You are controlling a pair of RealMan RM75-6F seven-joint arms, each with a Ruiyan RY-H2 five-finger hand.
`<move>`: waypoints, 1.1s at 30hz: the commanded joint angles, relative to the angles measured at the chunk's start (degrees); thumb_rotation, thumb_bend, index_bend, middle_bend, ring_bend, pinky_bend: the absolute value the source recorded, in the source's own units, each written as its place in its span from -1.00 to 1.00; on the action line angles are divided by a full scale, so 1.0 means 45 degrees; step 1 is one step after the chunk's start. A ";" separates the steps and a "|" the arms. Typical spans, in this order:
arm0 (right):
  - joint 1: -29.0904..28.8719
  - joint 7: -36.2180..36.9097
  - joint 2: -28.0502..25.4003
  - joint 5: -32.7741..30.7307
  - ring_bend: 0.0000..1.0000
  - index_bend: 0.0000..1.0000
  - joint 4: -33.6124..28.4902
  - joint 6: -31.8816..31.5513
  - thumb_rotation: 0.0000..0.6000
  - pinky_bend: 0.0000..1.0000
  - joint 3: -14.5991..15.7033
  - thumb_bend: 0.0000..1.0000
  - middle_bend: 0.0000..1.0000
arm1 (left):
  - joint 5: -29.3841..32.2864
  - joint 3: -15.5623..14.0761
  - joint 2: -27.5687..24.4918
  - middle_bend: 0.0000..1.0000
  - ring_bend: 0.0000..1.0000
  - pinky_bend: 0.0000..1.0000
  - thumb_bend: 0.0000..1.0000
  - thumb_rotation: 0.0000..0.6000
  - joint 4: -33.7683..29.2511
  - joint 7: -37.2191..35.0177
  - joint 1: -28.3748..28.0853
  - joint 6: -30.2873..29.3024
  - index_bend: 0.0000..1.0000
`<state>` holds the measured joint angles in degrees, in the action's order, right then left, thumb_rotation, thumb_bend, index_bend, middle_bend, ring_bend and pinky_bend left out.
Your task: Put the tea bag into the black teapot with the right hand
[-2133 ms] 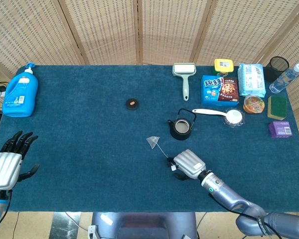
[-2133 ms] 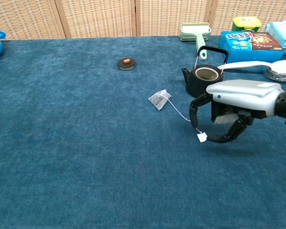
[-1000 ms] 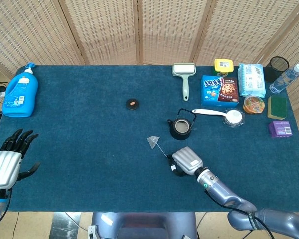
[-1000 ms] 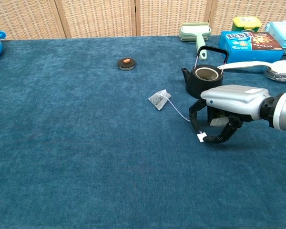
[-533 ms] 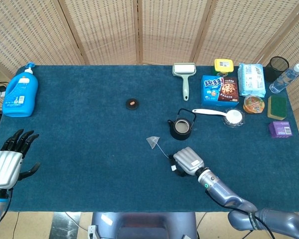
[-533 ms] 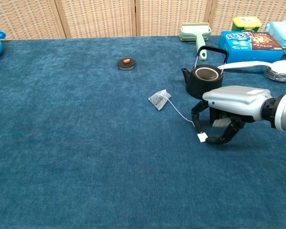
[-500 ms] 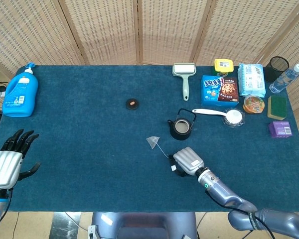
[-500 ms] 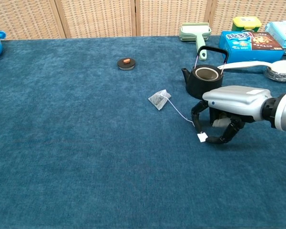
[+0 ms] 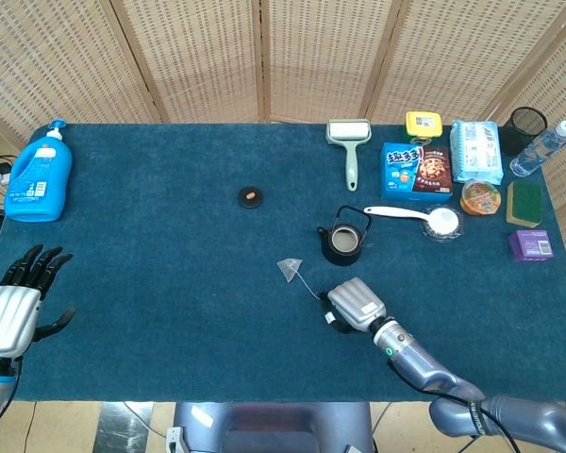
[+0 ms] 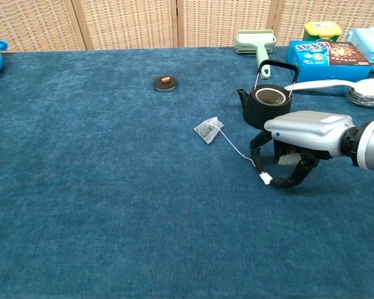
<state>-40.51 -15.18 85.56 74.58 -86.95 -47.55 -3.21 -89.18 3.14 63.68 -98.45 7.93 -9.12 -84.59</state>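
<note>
Chest view gives me the black teapot (image 10: 264, 106) lidless, with its lid (image 10: 166, 82) well apart to the left and a white brush (image 10: 336, 85) lying just behind it. My right hand (image 10: 299, 149) sits low in front of the pot, dark fingers (image 10: 257, 148) curled onto the small paper tag (image 10: 265, 178); the string (image 10: 237, 146) runs back to the tea bag (image 10: 207, 129) on the blue tabletop (image 10: 112, 199). Since a second ago the tag has barely shifted and the bag has stayed put. My left hand (image 9: 11, 307) hangs released at the near edge.
</note>
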 commanded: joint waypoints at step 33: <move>-0.0305 -0.1257 0.0416 -0.1201 1.00 -0.05 -0.0042 0.0039 1.00 1.00 -0.0054 -0.17 1.00 | -0.0068 -0.0073 0.0002 -0.77 -0.94 -0.73 -0.43 1.00 0.0475 -0.0586 0.0145 -0.0267 -0.72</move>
<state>-41.87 -20.81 87.42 69.19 -87.16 -47.38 -3.47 -89.48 2.81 63.69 -96.30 5.29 -8.47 -85.79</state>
